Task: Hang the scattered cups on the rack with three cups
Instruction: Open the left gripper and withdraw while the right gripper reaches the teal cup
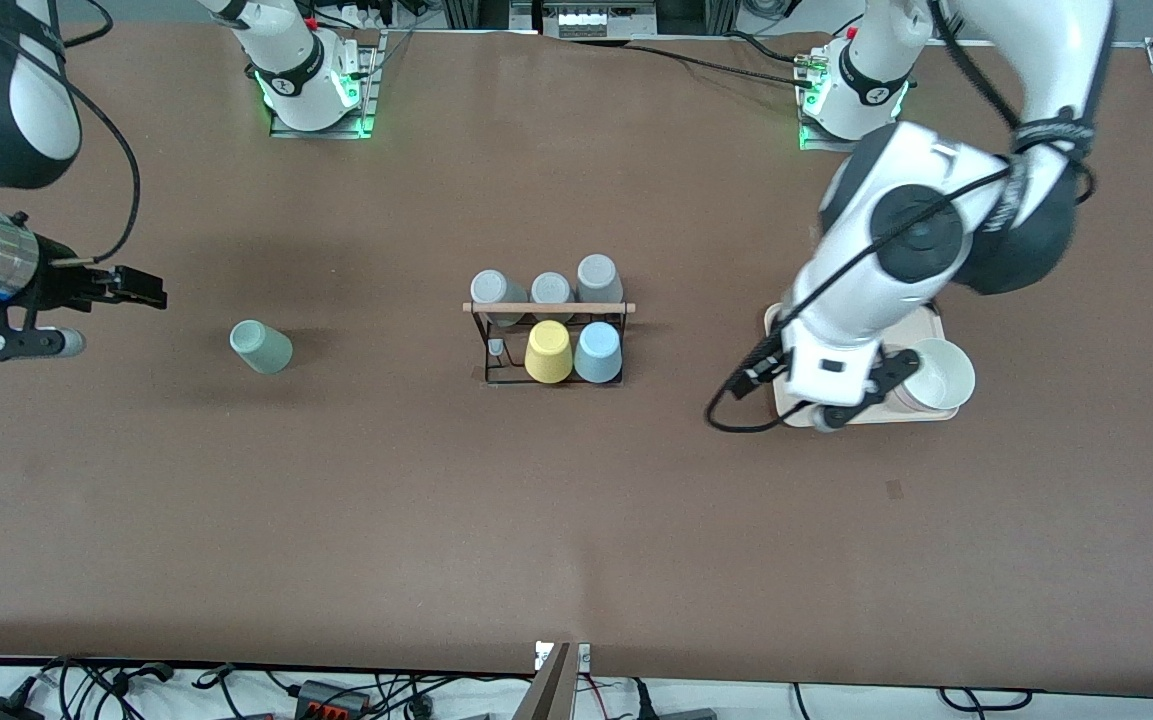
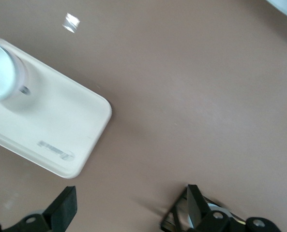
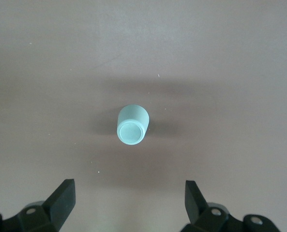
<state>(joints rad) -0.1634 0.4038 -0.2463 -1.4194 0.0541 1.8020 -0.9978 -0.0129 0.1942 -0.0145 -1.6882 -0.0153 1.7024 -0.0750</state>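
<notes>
**One cup hung, the mint one left on the table**

The rack (image 1: 548, 340) stands at the middle of the table, well in from every edge. Its row nearer the front camera carries a yellow cup (image 1: 548, 352) and the light blue cup (image 1: 598, 352) side by side, both mouth down on their pegs, with one peg (image 1: 496, 348) bare at the right arm's end of that row. Three grey cups (image 1: 551, 287) fill the row farther from the camera.

The mint green cup (image 1: 261, 347) stands mouth down on open table toward the right arm's end, well apart from the rack. The right gripper (image 3: 128, 205) hangs over the table just by it, jaws spread wide and holding nothing; its wrist view looks at the cup's base.

The left gripper (image 2: 128, 208) is over the beige tray (image 1: 936, 412) toward the left arm's end, jaws released and empty, with a white cup (image 1: 941, 375) on the tray beside it.

I'd judge the blue cup's step done and the mint cup's pick about to begin. That asks the right gripper to come down squarely across the cup's tapered wall, close, then carry it mouth down to the bare peg.
</notes>
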